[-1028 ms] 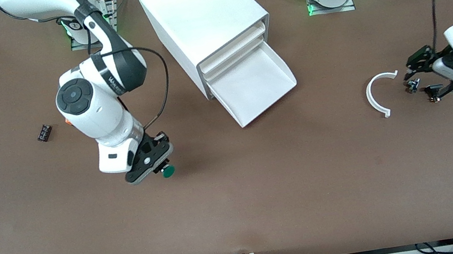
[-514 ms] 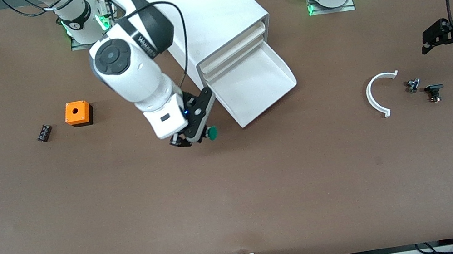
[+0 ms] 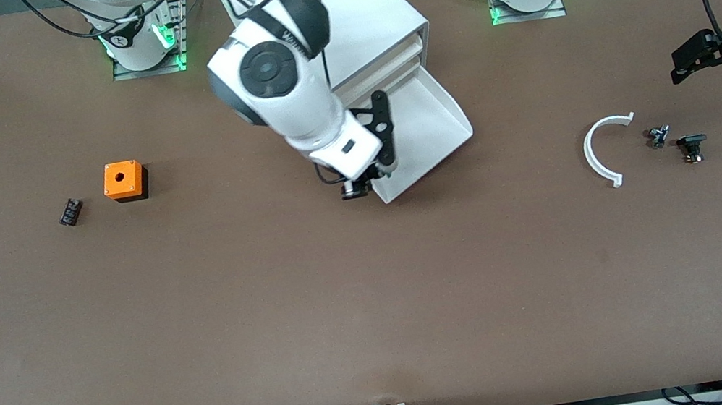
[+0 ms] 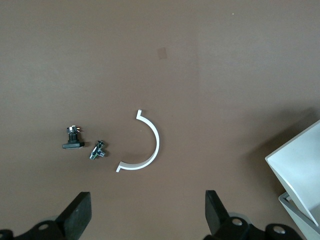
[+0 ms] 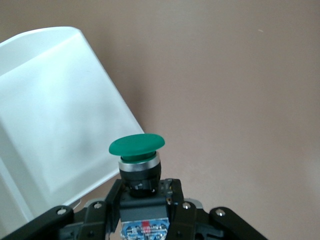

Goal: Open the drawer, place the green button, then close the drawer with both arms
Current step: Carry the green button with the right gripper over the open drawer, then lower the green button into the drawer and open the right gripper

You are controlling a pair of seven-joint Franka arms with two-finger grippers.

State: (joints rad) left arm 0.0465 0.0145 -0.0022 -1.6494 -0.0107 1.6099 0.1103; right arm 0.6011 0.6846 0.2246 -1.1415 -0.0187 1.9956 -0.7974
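Drawer tray open, unobstructed; right gripper with button at its front corner; surface alongside bare.

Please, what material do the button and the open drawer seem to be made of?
The button, shut in the right gripper over the drawer's front edge: matte green cap, probably plastic; a shiny silver ring, maybe metal; black body. The drawer: smooth white, slightly translucent walls, likely plastic. The left gripper waits open.

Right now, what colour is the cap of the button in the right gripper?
Green, on the button that the right gripper holds; the right wrist view shows it best.
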